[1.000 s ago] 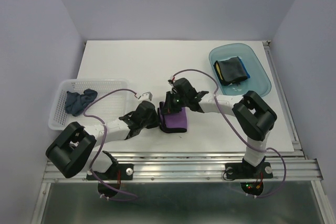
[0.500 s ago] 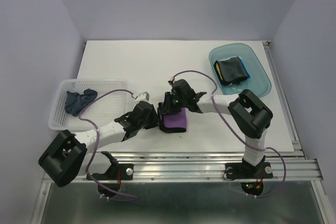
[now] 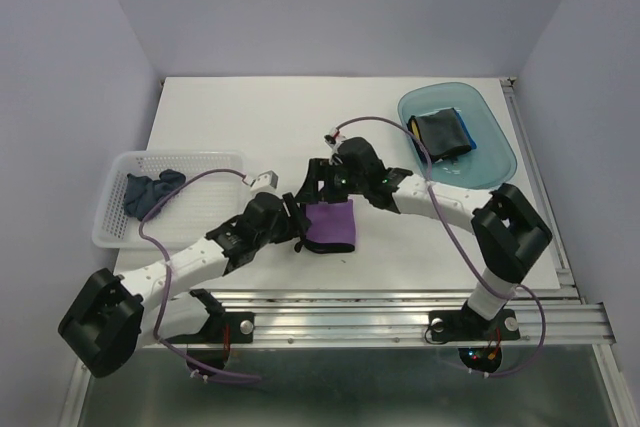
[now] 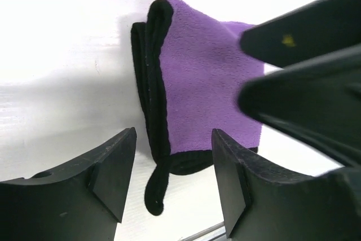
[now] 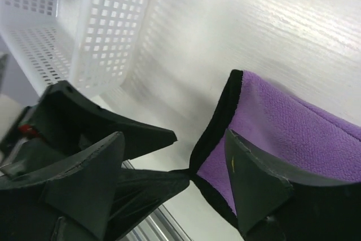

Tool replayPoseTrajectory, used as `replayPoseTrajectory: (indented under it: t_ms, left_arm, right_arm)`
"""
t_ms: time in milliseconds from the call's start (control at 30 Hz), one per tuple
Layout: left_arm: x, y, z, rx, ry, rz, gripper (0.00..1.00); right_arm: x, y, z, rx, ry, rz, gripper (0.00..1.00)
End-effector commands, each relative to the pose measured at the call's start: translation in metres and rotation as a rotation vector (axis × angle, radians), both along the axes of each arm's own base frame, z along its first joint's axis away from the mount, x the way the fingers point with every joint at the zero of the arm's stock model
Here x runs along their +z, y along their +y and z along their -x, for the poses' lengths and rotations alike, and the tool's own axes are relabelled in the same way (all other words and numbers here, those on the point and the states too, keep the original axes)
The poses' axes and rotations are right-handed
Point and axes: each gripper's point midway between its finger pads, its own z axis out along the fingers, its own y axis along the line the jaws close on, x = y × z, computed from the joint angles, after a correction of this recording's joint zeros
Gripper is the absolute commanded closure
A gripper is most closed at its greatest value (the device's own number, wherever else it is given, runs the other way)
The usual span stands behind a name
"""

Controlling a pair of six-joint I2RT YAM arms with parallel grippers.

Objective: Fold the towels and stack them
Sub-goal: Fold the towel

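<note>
A folded purple towel (image 3: 332, 226) with black edging lies flat on the white table (image 3: 260, 127). The left wrist view shows it (image 4: 208, 94) just ahead of my left gripper (image 4: 172, 182), which is open and empty. In the top view that left gripper (image 3: 296, 223) sits at the towel's left edge. My right gripper (image 3: 322, 185) hovers over the towel's far left corner, open and holding nothing. In its own view, one of the right gripper's (image 5: 172, 187) fingers is above the purple towel (image 5: 287, 131). A dark navy towel (image 3: 440, 134) lies folded on a bright blue one in the teal tray.
The translucent teal tray (image 3: 495, 157) stands at the back right. A white mesh basket (image 3: 205, 169) at the left holds a crumpled dark blue-grey cloth (image 3: 152, 192); the basket (image 5: 107, 32) also shows in the right wrist view. A metal rail (image 3: 350, 319) runs along the near edge.
Both grippers have opened and let go of the purple towel, which now lies flat. The right gripper drew back toward the far side; the left gripper has risen a little.
</note>
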Motion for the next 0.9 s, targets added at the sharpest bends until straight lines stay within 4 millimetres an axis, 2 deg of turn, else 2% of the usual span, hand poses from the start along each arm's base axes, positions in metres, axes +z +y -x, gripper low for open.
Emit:
replayPoseTrajectory:
  t_ms: [0, 67, 100, 133, 200, 300, 400, 667, 867]
  left_arm:
    - [-0.010, 0.003, -0.005, 0.021, 0.013, -0.037, 0.35]
    - [-0.010, -0.001, -0.008, 0.019, 0.016, -0.039, 0.38]
    - [-0.012, -0.001, -0.009, 0.021, 0.019, -0.042, 0.39]
    - [-0.018, -0.002, -0.009, 0.019, 0.033, -0.052, 0.42]
    - [-0.023, -0.005, -0.011, 0.016, 0.043, -0.053, 0.45]
    - [-0.032, -0.006, -0.012, 0.013, 0.063, -0.068, 0.56]
    - [-0.039, -0.005, -0.010, 0.013, 0.081, -0.082, 0.62]
    - [-0.048, -0.004, -0.004, 0.003, 0.104, -0.090, 0.66]
    - [-0.051, -0.002, -0.005, -0.001, 0.104, -0.107, 0.66]
  right_arm:
    - [0.029, -0.005, 0.002, -0.018, -0.064, -0.026, 0.28]
    - [0.018, -0.015, 0.009, -0.029, -0.039, 0.002, 0.33]
    - [0.021, -0.018, 0.012, -0.031, -0.048, -0.002, 0.36]
    - [0.020, -0.021, 0.014, -0.040, -0.043, 0.000, 0.45]
    - [0.004, -0.036, 0.026, -0.055, -0.008, 0.043, 0.57]
    - [-0.021, -0.056, 0.033, -0.098, 0.021, 0.105, 0.59]
    - [-0.049, -0.075, 0.037, -0.142, 0.056, 0.192, 0.67]
    - [-0.098, -0.092, 0.052, -0.154, 0.145, 0.277, 0.69]
    - [-0.111, -0.096, 0.052, -0.154, 0.167, 0.296, 0.69]
